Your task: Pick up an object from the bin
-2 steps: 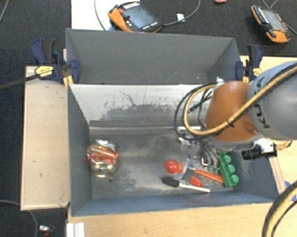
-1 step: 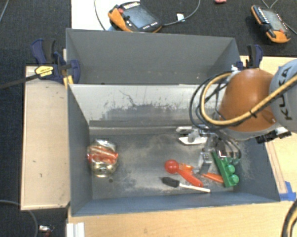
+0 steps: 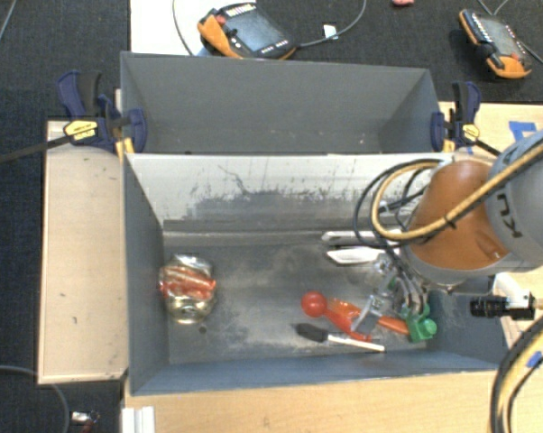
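Reference item: the orange tool [image 3: 344, 314] with a red round end, lying on the floor of the bin [image 3: 145, 269].

1. Well left of the orange tool, a crumpled clear wrapper with red contents [image 3: 187, 287] lay alone, too remote to affect a grasp.
2. Just below the orange tool, toward the near wall, lay a black-and-white marker [image 3: 339, 336], close enough to be disturbed.
3. Above the orange tool, near the back wall, lay a flat white piece [image 3: 353, 256].
4. The gripper [image 3: 382, 307] stood low over the right end of the orange tool. This placement suggested that item as the pick target. Whether the claw was apart or together could not be determined.
5. Just right of the orange tool lay a green piece [image 3: 422, 328], crowding that end.
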Controlling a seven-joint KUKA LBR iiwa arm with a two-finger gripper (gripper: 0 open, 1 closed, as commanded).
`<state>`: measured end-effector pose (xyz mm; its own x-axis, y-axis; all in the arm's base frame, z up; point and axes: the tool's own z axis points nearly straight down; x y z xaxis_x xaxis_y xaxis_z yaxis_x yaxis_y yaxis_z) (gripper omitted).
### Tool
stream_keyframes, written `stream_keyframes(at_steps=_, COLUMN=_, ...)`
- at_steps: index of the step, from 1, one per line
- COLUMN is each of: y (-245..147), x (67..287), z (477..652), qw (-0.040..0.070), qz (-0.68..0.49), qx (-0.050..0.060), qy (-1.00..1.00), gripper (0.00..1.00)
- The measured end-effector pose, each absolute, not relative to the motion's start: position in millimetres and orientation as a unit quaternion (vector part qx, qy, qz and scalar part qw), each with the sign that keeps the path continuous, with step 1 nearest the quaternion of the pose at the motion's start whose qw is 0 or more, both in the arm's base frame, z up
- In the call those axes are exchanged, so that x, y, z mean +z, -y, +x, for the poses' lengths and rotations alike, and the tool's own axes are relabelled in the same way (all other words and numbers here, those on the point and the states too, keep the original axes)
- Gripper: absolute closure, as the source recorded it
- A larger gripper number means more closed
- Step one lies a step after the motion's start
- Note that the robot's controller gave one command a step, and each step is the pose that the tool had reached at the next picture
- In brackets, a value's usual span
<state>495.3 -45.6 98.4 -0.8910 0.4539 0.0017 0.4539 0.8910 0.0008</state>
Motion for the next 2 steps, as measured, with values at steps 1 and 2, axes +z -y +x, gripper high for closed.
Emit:
stream_keyframes(at_steps=1, y=25.0, x=69.6, z=494.3, qw=-0.010, qz=-0.109, qx=-0.002, qy=0.994, gripper=0.00)
stream_keyframes(at_steps=2, y=61.3, x=70.6, z=514.4, qw=-0.001, qz=-0.253, qx=0.000, qy=0.968, gripper=1.00)
